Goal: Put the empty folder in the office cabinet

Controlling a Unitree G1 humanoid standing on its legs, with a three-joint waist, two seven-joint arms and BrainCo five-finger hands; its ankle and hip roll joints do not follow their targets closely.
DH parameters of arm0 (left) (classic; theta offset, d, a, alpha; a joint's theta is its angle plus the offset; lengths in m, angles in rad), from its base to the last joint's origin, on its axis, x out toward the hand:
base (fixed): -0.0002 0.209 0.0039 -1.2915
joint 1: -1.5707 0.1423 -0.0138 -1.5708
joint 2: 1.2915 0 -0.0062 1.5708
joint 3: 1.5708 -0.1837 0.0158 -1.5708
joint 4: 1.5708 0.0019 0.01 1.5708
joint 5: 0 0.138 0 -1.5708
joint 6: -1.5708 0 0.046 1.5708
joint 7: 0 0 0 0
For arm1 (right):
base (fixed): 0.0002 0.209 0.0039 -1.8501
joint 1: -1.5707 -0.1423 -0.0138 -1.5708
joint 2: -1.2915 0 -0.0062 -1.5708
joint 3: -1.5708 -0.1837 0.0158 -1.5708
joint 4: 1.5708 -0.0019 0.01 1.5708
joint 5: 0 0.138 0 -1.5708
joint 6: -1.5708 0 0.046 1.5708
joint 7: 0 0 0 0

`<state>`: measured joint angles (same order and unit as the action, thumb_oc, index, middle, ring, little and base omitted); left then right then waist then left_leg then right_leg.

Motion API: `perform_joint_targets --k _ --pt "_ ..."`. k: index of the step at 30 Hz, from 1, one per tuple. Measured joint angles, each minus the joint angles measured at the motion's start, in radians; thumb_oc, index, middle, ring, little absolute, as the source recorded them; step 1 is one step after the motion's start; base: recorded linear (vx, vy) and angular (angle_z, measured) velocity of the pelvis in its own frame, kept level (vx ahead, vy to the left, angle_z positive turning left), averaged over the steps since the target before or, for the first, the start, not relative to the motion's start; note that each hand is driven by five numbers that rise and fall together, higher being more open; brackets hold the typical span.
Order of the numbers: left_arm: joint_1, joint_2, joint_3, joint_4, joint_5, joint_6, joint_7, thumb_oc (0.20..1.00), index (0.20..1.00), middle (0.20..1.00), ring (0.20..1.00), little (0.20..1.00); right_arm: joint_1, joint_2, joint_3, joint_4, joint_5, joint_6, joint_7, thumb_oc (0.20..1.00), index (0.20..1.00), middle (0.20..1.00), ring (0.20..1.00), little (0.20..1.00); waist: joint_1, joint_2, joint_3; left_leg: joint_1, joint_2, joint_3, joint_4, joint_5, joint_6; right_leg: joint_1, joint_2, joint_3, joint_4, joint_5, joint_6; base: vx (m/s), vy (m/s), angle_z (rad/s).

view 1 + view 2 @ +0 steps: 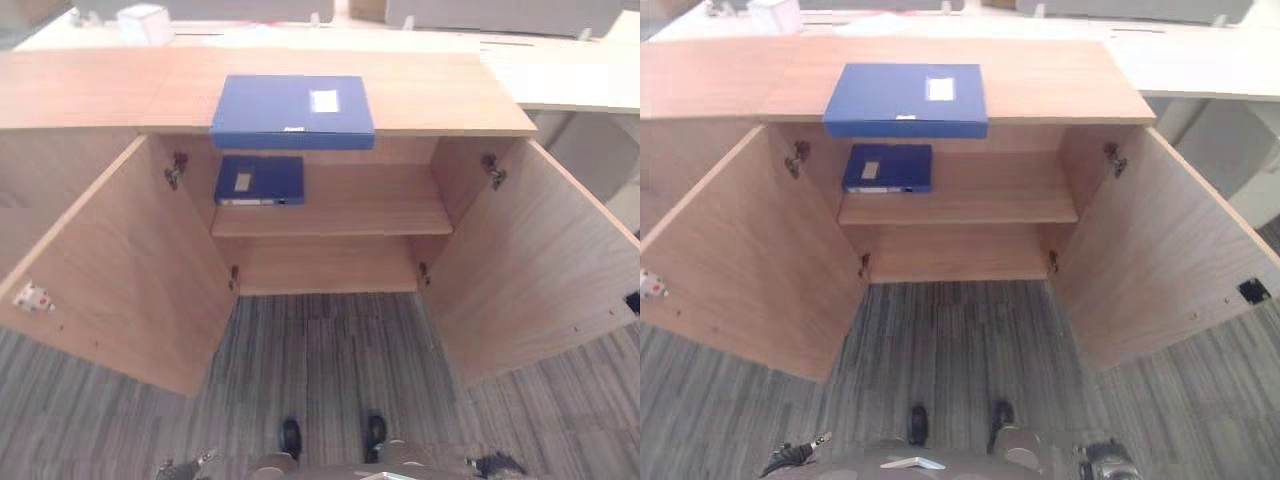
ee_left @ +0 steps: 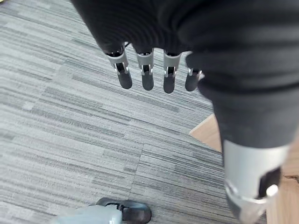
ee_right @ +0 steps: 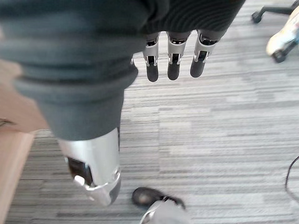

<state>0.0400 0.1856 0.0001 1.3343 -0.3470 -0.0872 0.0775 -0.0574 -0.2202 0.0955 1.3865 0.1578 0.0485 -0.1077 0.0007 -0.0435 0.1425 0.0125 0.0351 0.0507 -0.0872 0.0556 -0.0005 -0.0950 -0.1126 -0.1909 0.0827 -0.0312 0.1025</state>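
A blue box folder point(image 1: 292, 110) lies flat on top of the low wooden cabinet point(image 1: 440, 90), at its front edge above the opening. A second, smaller-looking blue folder point(image 1: 259, 180) lies on the left part of the upper shelf point(image 1: 370, 205) inside. Both cabinet doors stand wide open. My left hand point(image 2: 147, 77) hangs low over the carpet with straight fingers and holds nothing. My right hand point(image 3: 173, 63) hangs the same way on the other side, also with nothing in it. Both hands are far below and in front of the folders.
The left door point(image 1: 130, 270) and the right door point(image 1: 530, 260) swing out towards me on either side of the grey striped carpet point(image 1: 330, 350). A white box point(image 1: 145, 22) sits on the desk behind. A chair's castor point(image 3: 279, 55) shows by my right hand.
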Motion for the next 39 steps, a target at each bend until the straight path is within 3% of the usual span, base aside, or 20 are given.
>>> perform_joint_targets --k 5,7,8,9,12,14,16,17,18,19,21,22,24,25,29,30,34,39 --pt "0.036 -0.042 0.001 -0.023 -0.023 0.003 0.001 1.0 1.0 1.0 1.0 1.0 0.013 -0.009 0.031 -0.011 0.001 0.0 -0.002 1.0 1.0 1.0 1.0 1.0 0.007 0.045 -0.011 0.0 0.06 -0.009 0.008 -0.003 -0.02 0.085 0.069 -0.05 -0.142 0.048 -0.034 0.13 -0.147 0.09" --pt "0.049 -0.052 0.0 -0.045 -0.024 0.003 0.001 1.0 1.0 1.0 1.0 1.0 0.019 -0.011 0.031 -0.012 0.001 -0.001 -0.002 1.0 1.0 1.0 1.0 1.0 0.008 0.057 -0.018 0.013 0.068 -0.01 0.01 0.014 -0.04 0.111 0.082 -0.053 -0.167 0.058 -0.046 0.08 -0.095 0.07" --pt "0.056 -0.057 0.0 -0.055 -0.038 0.002 0.001 1.0 1.0 1.0 1.0 1.0 0.03 -0.014 0.032 -0.012 0.001 -0.001 -0.002 1.0 1.0 1.0 1.0 1.0 0.01 0.055 -0.022 0.032 0.076 -0.011 0.01 0.031 -0.068 0.127 0.088 -0.055 -0.171 0.065 -0.054 0.06 -0.092 0.05" --pt "0.055 -0.059 0.0 -0.066 -0.042 0.002 0.001 1.0 1.0 1.0 1.0 1.0 0.032 -0.017 0.032 -0.017 0.001 -0.003 -0.002 1.0 1.0 1.0 1.0 1.0 0.008 0.073 -0.035 0.04 0.078 -0.01 0.011 0.033 -0.075 0.136 0.091 -0.057 -0.171 0.063 -0.058 0.11 -0.169 0.05" --pt "0.042 -0.058 -0.004 -0.129 -0.048 -0.001 0.002 1.0 1.0 1.0 1.0 1.0 0.03 -0.018 0.032 -0.021 0.001 -0.007 -0.002 1.0 1.0 1.0 1.0 1.0 0.008 0.083 -0.049 0.033 0.08 -0.013 0.027 0.031 -0.082 0.144 0.093 -0.054 -0.171 0.062 -0.058 0.04 -0.096 0.05" --pt "0.029 -0.052 -0.005 -0.175 -0.074 -0.009 0.002 1.0 1.0 1.0 1.0 1.0 0.024 -0.016 0.028 -0.02 0.002 -0.008 -0.002 1.0 1.0 1.0 1.0 1.0 0.01 0.073 -0.041 0.014 0.065 -0.024 0.081 0.032 -0.086 0.151 0.088 -0.055 -0.169 0.059 -0.064 -0.04 -0.091 0.12" --pt "0.021 -0.045 -0.008 -0.234 -0.091 -0.011 0.003 1.0 1.0 1.0 1.0 1.0 0.01 -0.016 0.023 -0.019 0.002 -0.008 -0.002 1.0 1.0 1.0 1.0 1.0 0.006 0.041 -0.026 -0.062 0.04 -0.037 0.211 0.029 -0.094 0.145 0.054 -0.057 -0.167 0.062 -0.075 -0.05 -0.017 0.1" --pt "0.006 -0.047 -0.007 -0.244 -0.104 -0.027 0.002 1.0 1.0 1.0 1.0 1.0 -0.003 -0.028 0.023 -0.017 0.002 -0.008 -0.005 1.0 1.0 1.0 1.0 1.0 0.013 0.034 -0.007 -0.115 0.029 -0.049 0.301 0.05 -0.125 0.146 0.05 -0.058 -0.164 0.071 -0.089 0.0 0.016 0.07" --pt "-0.001 -0.049 -0.007 -0.244 -0.108 -0.029 0.002 1.0 1.0 1.0 1.0 1.0 -0.006 -0.035 0.022 -0.017 0.002 -0.008 -0.006 1.0 1.0 1.0 1.0 1.0 0.011 0.036 0.0 -0.13 0.028 -0.059 0.325 0.052 -0.127 0.145 0.05 -0.06 -0.163 0.07 -0.09 0.14 0.107 0.06" --pt "-0.005 -0.049 -0.01 -0.286 -0.12 -0.026 0.002 1.0 1.0 1.0 1.0 1.0 -0.026 -0.049 0.022 -0.007 0.002 -0.006 -0.014 1.0 1.0 1.0 1.0 1.0 0.007 0.024 0.028 -0.177 0.032 -0.054 0.375 0.045 -0.142 0.146 0.034 -0.066 -0.172 0.059 -0.113 0.2 0.146 0.01" --pt "0.015 -0.048 -0.011 -0.322 -0.12 -0.026 0.004 1.0 1.0 1.0 1.0 1.0 -0.027 -0.065 0.014 -0.003 0.002 -0.003 -0.023 1.0 1.0 1.0 1.0 1.0 0.007 0.037 0.029 -0.155 0.059 -0.057 0.242 0.044 -0.14 0.144 0.042 -0.065 -0.172 0.05 -0.113 0.17 0.125 -0.02" --pt "0.028 -0.046 -0.017 -0.357 -0.12 -0.029 0.018 1.0 1.0 1.0 1.0 1.0 -0.026 -0.077 0.007 -0.003 0.002 0.001 -0.027 1.0 1.0 1.0 1.0 1.0 0.009 0.057 0.031 -0.136 0.098 -0.062 0.134 0.049 -0.148 0.144 0.059 -0.06 -0.172 0.047 -0.118 0.16 0.109 0.0" --pt "0.033 -0.043 -0.029 -0.376 -0.119 -0.031 0.028 1.0 1.0 1.0 1.0 1.0 -0.029 -0.086 0.011 -0.008 0.002 0.0 -0.032 1.0 1.0 1.0 1.0 1.0 0.009 0.074 0.032 -0.124 0.122 -0.071 0.073 0.057 -0.16 0.141 0.073 -0.054 -0.172 0.056 -0.104 0.18 0.136 -0.24" --pt "0.057 -0.043 -0.033 -0.467 -0.118 -0.035 0.051 1.0 1.0 1.0 1.0 1.0 -0.029 -0.088 -0.005 -0.002 0.002 0.0 -0.034 1.0 1.0 1.0 1.0 1.0 0.024 0.089 0.028 -0.084 0.134 -0.093 -0.001 0.064 -0.159 0.137 0.086 -0.025 -0.172 0.061 -0.097 0.23 0.193 -0.49" --pt "0.078 -0.043 -0.035 -0.59 -0.117 -0.057 0.071 1.0 1.0 1.0 1.0 1.0 -0.01 -0.087 -0.055 -0.007 0.002 -0.001 -0.034 1.0 1.0 1.0 1.0 1.0 0.008 0.118 0.006 0.015 0.115 -0.053 -0.002 0.086 -0.137 0.171 0.101 0.002 -0.169 0.054 -0.079 0.15 0.133 -0.32" --pt "0.064 -0.038 -0.037 -0.615 -0.114 -0.069 0.071 1.0 1.0 1.0 1.0 1.0 0.001 -0.083 -0.058 -0.013 0.003 -0.002 -0.035 1.0 1.0 1.0 1.0 1.0 -0.002 0.12 -0.004 0.023 0.111 -0.033 0.0 0.054 -0.128 0.172 0.094 0.008 -0.17 0.053 -0.067 0.11 0.112 -0.26" --pt "0.027 0.053 -0.033 -0.812 -0.094 -0.08 0.097 1.0 1.0 1.0 1.0 1.0 0.033 -0.025 -0.057 -0.014 0.012 0.001 -0.032 1.0 1.0 1.0 1.0 1.0 0.002 0.062 -0.022 0.041 0.054 0.011 0.009 0.041 -0.097 0.172 0.035 0.042 -0.166 0.08 -0.041 0.07 0.078 -0.24" --pt "0.038 0.108 -0.039 -0.962 0.024 -0.085 0.136 1.0 1.0 1.0 1.0 1.0 0.055 0.011 -0.057 -0.021 0.02 0.0 -0.031 1.0 1.0 1.0 1.0 1.0 0.003 0.046 -0.042 0.064 0.042 0.037 -0.001 0.028 -0.083 0.184 0.021 0.063 -0.172 0.076 -0.026 0.05 0.033 -0.12"
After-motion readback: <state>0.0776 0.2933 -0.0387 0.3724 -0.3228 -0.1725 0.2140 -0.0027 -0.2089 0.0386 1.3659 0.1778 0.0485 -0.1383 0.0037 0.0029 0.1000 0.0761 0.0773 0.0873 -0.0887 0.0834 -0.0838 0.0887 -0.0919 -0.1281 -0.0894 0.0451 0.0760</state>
